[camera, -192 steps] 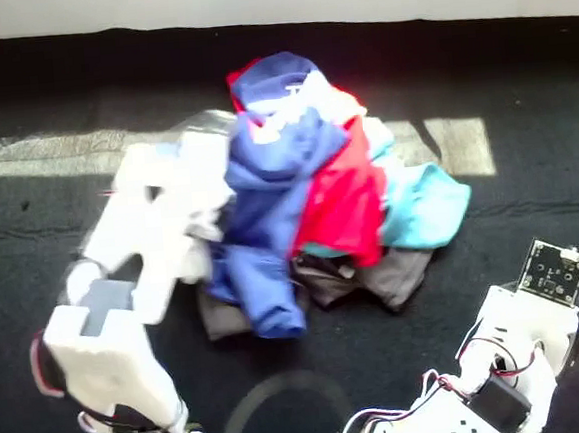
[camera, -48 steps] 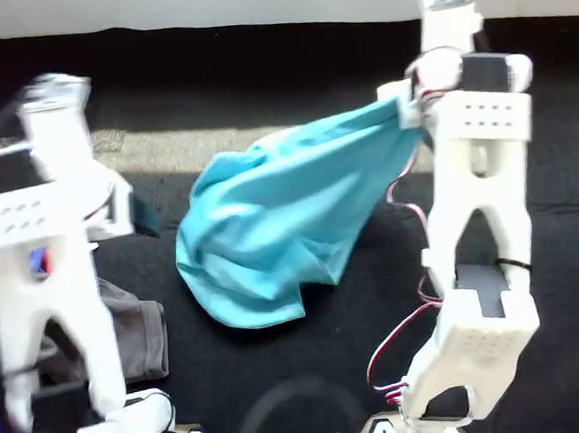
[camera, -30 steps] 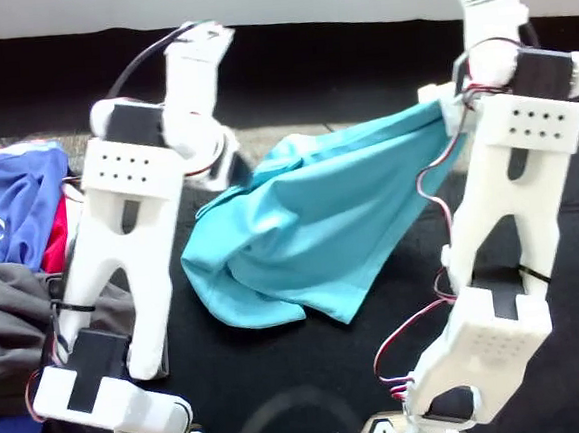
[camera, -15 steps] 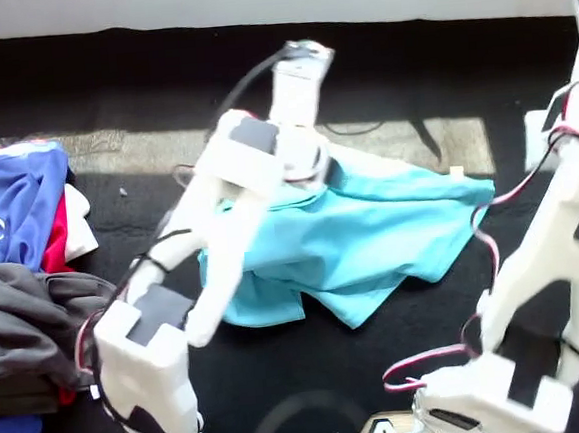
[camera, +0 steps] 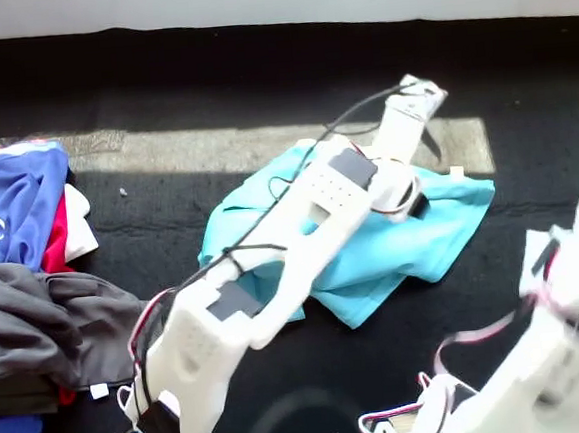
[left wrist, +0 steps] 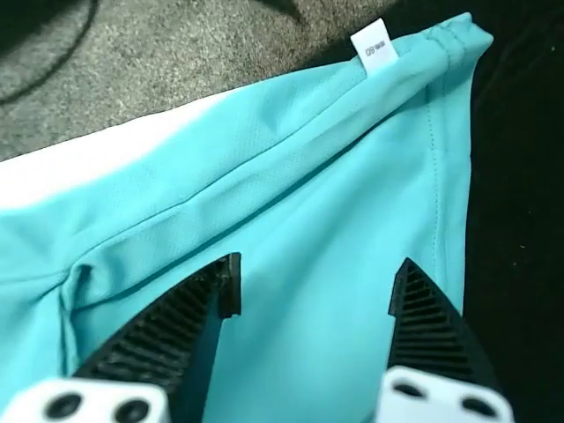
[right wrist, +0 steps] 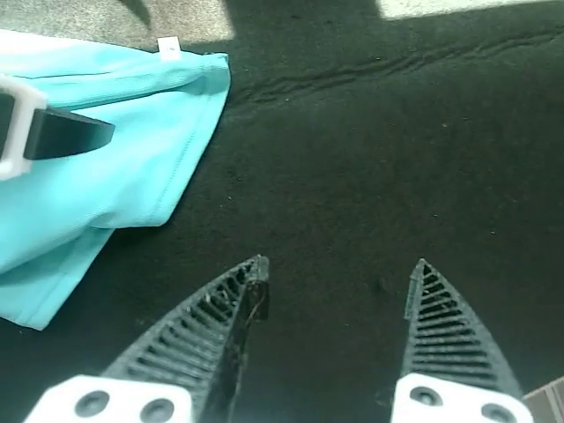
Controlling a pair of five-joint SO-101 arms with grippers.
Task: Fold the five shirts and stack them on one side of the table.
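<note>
I have the turquoise shirt (camera: 441,227) lying out in the middle of the counter (camera: 260,98), well apart from the heap of other shirts (camera: 23,268) bunched at the left edge, which I take to be the ones waiting their turn. The shirt is roughly flat but rumpled, with a fold running near its hem, so I judge it needs smoothing before any fold goes in. My left hand (left wrist: 317,269) hangs spread just over the fabric close to the corner with the white label (left wrist: 374,41), nothing between its fingers; that spot suits either pressing the cloth down or pinching the hem to pull it square. My right hand (right wrist: 339,264) is also spread and holds nothing, sitting over bare counter just beside that same corner of the shirt, out of the left arm's way while leaving the edge within reach. Whether the shirt lies front up or back up, I cannot tell.
</note>
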